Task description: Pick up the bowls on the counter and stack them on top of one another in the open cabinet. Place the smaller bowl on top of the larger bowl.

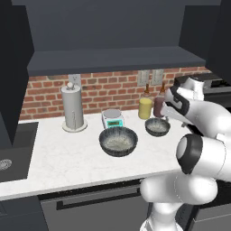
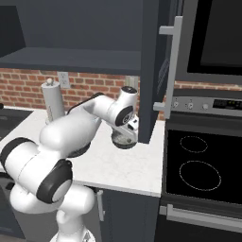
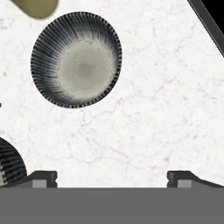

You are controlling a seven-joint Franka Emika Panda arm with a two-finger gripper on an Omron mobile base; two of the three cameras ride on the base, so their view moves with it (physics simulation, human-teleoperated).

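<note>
Wide-spread gripper above bare counter, smaller bowl at 11 o'clock, larger bowl at 9.

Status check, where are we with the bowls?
Gripper above counter, jaws open, holding nothing. Small bowl and big bowl both on counter, unstacked. Bottles close behind small bowl.

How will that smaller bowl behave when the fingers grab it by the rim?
The smaller bowl looks rigid, so it probably won't flex. Its ribbed outside may help grip. Sitting upright on the counter, round and shallow, it seems more likely to slide than tip.
</note>
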